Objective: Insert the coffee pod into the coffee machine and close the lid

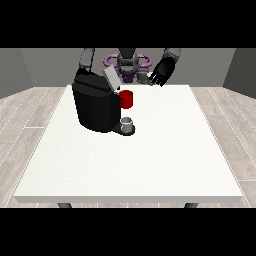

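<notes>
The hand at the view's right (161, 74) hangs raised above the far edge of the white table (150, 165), its fingers spread and pointing down, holding nothing. The coffee machine (96, 106) stands to the left of this hand and nearer the camera, on the far left part of the table, with its grey lid (111, 79) tilted up and open at the top. A red thing at the machine (126, 99) sits on the machine's right face, just below the lid. Below that, a small grey thing (128, 123) rests on the machine's base; I cannot tell it for the coffee pod. The pod does not plainly show anywhere else. The other hand is hidden behind the machine, so its state cannot be told. Of the two, the visible hand seems better placed to reach left and down toward the lid.
</notes>
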Robot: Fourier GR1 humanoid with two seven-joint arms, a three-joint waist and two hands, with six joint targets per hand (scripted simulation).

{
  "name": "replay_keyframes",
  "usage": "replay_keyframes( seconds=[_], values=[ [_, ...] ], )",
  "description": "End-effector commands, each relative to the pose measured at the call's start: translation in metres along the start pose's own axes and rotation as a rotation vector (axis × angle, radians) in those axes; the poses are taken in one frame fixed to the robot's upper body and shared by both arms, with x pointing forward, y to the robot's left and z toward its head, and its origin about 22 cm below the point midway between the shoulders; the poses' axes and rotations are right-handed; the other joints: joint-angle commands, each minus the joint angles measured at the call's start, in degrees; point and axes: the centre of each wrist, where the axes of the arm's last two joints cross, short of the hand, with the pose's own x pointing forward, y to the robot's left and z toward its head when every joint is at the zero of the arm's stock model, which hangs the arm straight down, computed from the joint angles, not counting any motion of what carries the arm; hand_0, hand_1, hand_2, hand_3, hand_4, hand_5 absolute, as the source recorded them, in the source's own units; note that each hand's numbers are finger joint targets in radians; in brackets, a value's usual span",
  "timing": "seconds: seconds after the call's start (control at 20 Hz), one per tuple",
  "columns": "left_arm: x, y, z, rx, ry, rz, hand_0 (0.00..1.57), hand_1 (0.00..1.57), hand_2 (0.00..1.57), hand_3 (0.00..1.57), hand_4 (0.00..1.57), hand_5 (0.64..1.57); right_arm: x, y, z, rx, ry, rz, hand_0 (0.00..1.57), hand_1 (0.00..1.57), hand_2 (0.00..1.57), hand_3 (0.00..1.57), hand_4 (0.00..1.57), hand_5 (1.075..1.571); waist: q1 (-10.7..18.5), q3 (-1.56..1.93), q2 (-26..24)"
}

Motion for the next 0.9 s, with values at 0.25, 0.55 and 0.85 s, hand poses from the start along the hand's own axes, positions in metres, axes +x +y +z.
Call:
replay_keyframes(
  seconds=[0.25, 0.55, 0.85],
  values=[
    [0.031, 0.065, -0.005, 0.098, 0.004, 0.072, 0.96, 0.96, 1.16, 1.36, 0.52, 1.571, 0.023, 0.006, -0.002, 0.032, -0.069, 0.002, 0.00, 0.00, 0.00, 0.00, 0.00, 1.571, -5.5, -0.01, 1.1],
    [0.046, 0.110, 0.001, 0.183, 0.017, 0.084, 1.26, 1.26, 1.29, 1.27, 0.49, 1.571, 0.053, -0.011, -0.016, 0.026, -0.150, 0.003, 0.00, 0.00, 0.00, 0.00, 0.00, 1.571, -9.1, 0.00, 4.6],
    [0.059, 0.144, 0.011, 0.242, -0.022, 0.043, 1.25, 1.25, 1.30, 1.25, 0.48, 1.571, 0.054, -0.004, -0.018, -0.012, -0.175, -0.018, 0.00, 0.00, 0.00, 0.00, 0.19, 1.571, -9.1, 0.01, 9.1]
  ],
)
